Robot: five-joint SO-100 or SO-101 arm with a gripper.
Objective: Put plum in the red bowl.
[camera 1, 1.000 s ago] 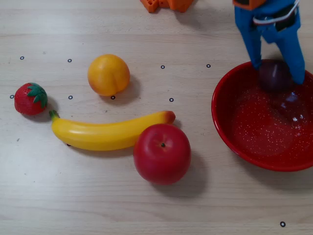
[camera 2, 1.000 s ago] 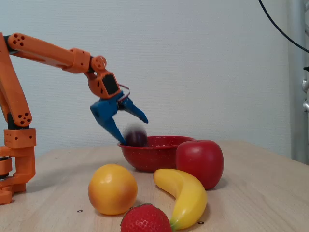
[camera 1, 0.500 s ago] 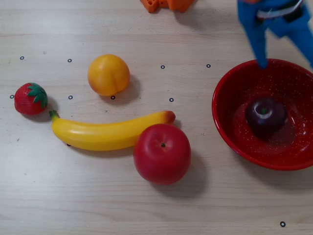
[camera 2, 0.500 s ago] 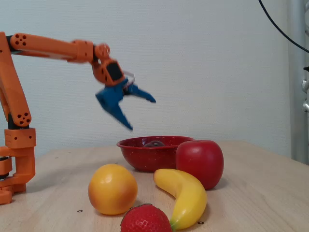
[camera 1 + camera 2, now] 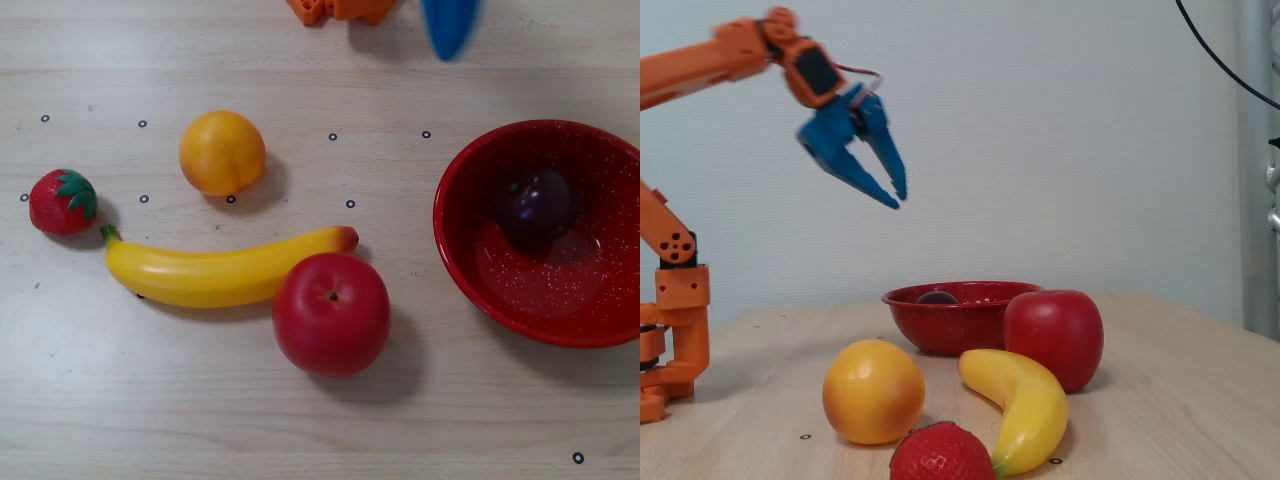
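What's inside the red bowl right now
Only the plum sits inside the red bowl, toward its far side in the overhead view. In the fixed view the rim hides all but the plum's top.

No readable text, label, brand, number or sign is showing in either view. The table (image 5: 420, 60) is carrying only small black ring marks (image 5: 427, 134) (plain circles, no characters), scattered across its surface in the overhead view. The fruits, the bowl and the arm are bearing no lettering that can be made out.
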